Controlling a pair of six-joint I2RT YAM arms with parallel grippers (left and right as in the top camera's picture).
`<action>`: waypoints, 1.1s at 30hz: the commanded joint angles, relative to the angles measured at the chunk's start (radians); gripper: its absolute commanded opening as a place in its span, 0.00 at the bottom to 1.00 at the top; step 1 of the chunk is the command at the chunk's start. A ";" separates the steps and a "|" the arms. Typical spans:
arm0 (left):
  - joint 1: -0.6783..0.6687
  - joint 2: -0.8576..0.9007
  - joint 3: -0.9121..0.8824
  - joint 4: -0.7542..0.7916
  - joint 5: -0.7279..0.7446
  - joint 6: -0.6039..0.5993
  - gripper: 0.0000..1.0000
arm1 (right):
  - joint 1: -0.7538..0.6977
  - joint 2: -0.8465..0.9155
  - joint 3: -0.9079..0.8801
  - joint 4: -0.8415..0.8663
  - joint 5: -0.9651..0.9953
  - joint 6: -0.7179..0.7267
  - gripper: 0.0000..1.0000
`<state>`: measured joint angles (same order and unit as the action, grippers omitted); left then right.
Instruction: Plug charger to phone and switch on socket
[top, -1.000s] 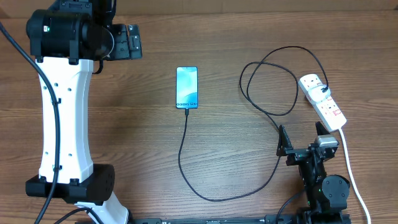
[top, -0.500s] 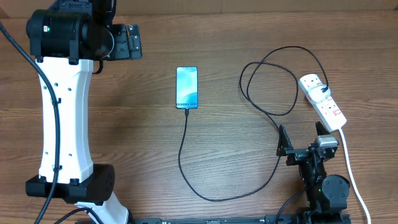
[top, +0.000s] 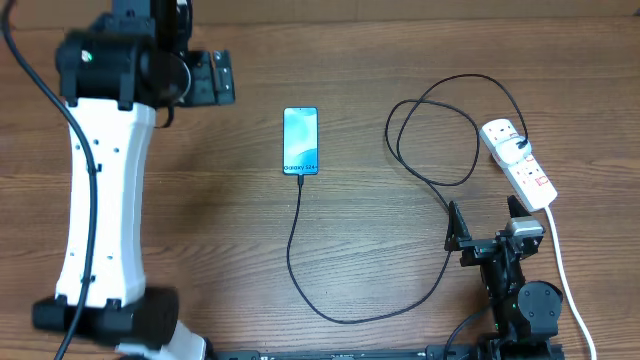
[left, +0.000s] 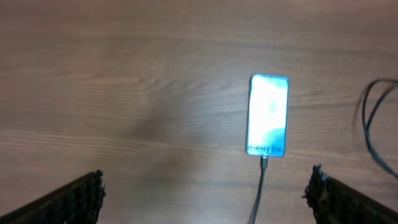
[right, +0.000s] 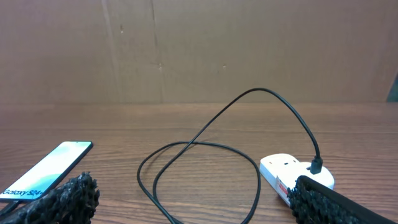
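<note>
Two grippers empty, both with jaws spread wide; charger tip sits in the phone.
Phone (top: 301, 140) lies flat and lit, just 12 o'clock of tabletop (top: 220, 200) centre. Charger (top: 293, 250) leaves its 6 o'clock edge, drops toward 6 o'clock, bends to 3 o'clock, loops once and ends plugged into the socket (top: 520, 160) at the 3 o'clock edge. White cord (top: 565, 270) trails from the socket toward 5 o'clock. Red switch positions are too small to read. Left gripper (left: 205, 179) hovers at 10 o'clock of the phone, well apart, touching nothing. Right gripper (right: 191, 185) sits at 5 o'clock, near the socket, with the charger passing just beside one finger.
</note>
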<state>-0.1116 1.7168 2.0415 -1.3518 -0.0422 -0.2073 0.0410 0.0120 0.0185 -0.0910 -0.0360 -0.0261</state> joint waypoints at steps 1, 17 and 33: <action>-0.006 -0.147 -0.218 0.108 0.035 -0.010 0.99 | 0.005 -0.009 -0.010 0.007 0.013 -0.005 1.00; -0.005 -0.713 -0.982 0.527 0.056 0.141 1.00 | 0.005 -0.009 -0.010 0.007 0.012 -0.005 1.00; 0.179 -1.262 -1.640 0.920 0.332 0.185 1.00 | 0.005 -0.009 -0.010 0.007 0.012 -0.005 1.00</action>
<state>0.0463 0.4873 0.4507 -0.4458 0.2249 -0.0475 0.0410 0.0120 0.0185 -0.0898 -0.0353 -0.0265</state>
